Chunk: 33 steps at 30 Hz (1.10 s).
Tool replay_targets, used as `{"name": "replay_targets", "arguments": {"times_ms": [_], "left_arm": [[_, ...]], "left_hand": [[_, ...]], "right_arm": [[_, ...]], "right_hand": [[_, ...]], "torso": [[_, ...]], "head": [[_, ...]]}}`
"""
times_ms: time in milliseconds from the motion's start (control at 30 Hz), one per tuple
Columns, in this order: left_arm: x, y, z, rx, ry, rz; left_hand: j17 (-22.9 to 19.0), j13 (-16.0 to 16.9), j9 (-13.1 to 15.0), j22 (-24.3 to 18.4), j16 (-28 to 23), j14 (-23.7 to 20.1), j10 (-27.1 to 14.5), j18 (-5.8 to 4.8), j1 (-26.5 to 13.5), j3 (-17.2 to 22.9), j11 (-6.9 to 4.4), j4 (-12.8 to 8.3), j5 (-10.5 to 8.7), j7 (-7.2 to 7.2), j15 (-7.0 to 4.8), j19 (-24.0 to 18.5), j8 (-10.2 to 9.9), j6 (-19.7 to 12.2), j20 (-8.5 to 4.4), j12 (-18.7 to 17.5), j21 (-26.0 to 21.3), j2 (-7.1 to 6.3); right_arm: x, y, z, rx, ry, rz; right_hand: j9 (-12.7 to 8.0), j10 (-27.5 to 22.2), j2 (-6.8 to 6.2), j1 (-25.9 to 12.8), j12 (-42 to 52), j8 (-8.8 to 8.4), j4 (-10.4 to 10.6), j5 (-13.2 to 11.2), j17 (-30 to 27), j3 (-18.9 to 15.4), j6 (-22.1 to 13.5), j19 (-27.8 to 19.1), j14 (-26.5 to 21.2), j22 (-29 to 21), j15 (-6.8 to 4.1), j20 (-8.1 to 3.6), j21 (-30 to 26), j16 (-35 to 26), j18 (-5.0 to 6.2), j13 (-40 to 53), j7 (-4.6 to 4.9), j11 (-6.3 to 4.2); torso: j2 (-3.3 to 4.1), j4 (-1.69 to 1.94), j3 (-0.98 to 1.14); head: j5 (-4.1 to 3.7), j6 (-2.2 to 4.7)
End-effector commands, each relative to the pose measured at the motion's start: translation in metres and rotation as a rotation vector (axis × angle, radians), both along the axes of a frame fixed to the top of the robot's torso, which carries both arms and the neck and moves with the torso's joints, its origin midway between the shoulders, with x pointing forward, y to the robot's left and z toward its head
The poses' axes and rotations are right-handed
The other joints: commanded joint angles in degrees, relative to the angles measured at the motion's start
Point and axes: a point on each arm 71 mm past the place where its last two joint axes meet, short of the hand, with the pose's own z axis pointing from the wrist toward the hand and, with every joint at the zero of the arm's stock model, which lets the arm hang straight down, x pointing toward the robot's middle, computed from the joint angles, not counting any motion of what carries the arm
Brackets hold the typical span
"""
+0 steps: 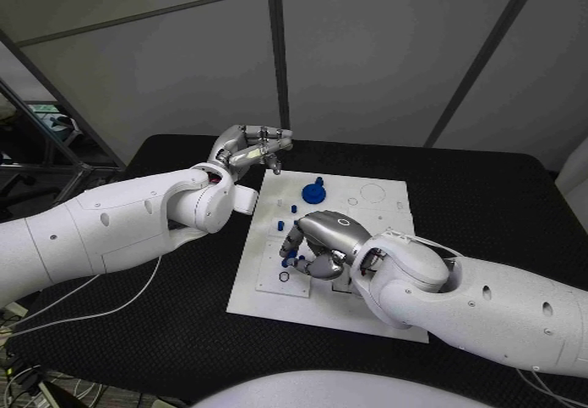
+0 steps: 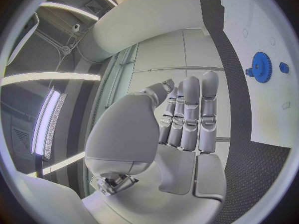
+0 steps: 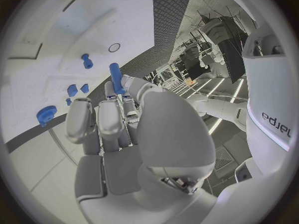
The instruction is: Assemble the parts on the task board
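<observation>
The blue rod (image 3: 116, 77) sits pinched in the fingertips of the right hand (image 1: 321, 246), which hovers well above the near-left part of the task board (image 1: 368, 297). The rod juts out past the fingertips, so only a short length of it appears to be gripped. The likely failure from here is the rod tilting or slipping as it is pressed toward its seat, since a small misalignment could jam it at the hole's lip or pop it out of the pinch.

Just beyond the fingertips lie a small blue peg (image 3: 86, 60), a ring-shaped mark (image 3: 114, 47) and two small blue blocks (image 3: 72, 89); farther out stands the blue gear (image 1: 313, 192). A sideways sweep of the fingers could knock these loose pieces, so the safer room looks to be straight up and back toward the wrist.

The left hand (image 1: 251, 146) is up off the table beyond the board's far-left corner, fingers curled in with nothing in them, well apart from the right hand. The board's left edge is near the right hand's fingertips, with bare black table (image 1: 490, 195) past it.
</observation>
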Motion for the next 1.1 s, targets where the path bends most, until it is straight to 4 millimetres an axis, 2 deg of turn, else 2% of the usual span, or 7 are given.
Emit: {"name": "replay_targets", "arguments": {"times_ms": [33, 467, 1100], "left_arm": [[0.0, -0.001, 0.002, -0.006, -0.005, -0.011], [0.001, -0.002, 0.001, -0.007, -0.004, -0.013], [0.001, -0.002, 0.001, -0.006, -0.005, -0.01]], "left_hand": [[-0.1, 0.02, -0.09, -0.06, -0.34, -0.4, -0.52, -0.35, -0.46, -0.31, 0.05, -0.06, -0.11, -0.12, -0.19, -0.41, -0.23, -0.32, -0.17, 0.37, -0.04, 0.19], [-0.1, 0.02, -0.09, -0.06, -0.34, -0.4, -0.52, -0.35, -0.46, -0.31, 0.05, -0.06, -0.11, -0.12, -0.19, -0.41, -0.23, -0.32, -0.17, 0.37, -0.04, 0.19], [-0.17, 0.02, -0.11, -0.1, -0.35, -0.47, -0.68, -0.35, -0.42, -0.34, 0.07, -0.1, -0.1, -0.09, -0.17, -0.43, -0.24, -0.39, -0.14, 0.46, -0.12, 0.23]], "right_arm": [[-0.001, 0.003, -0.003, 0.009, 0.019, 0.035], [-0.002, 0.007, -0.017, -0.041, 0.045, 0.06], [-0.002, 0.008, -0.021, -0.081, 0.039, 0.056]], "right_hand": [[-0.06, 3.86, 0.12, 0.32, -0.24, -0.41, 0.02, 0.3, -0.11, 0.4, 0.13, 0.42, 0.73, -0.01, -0.3, -0.01, 0.15, 0.25, -0.71, 0.05, 0.17, -3.34], [-0.09, 3.82, 0.17, 0.33, -0.41, -0.51, -0.12, 0.47, -0.17, 0.51, 0.05, 0.34, 0.71, -0.08, -0.26, 0.02, 0.12, 0.26, -0.69, 0.06, 0.23, -3.29], [-0.1, 3.82, 0.2, 0.28, -0.5, -0.55, -0.17, 0.54, -0.19, 0.54, 0.03, 0.36, 0.7, -0.03, -0.23, 0.03, 0.16, 0.27, -0.7, 0.07, 0.26, -3.25]], "torso": [[-0.03, -0.03, 0.01], [-0.09, -0.16, 0.01], [-0.09, -0.12, -0.02]], "head": [[0.52, -0.22], [1.68, -0.73], [1.87, -0.97]]}}
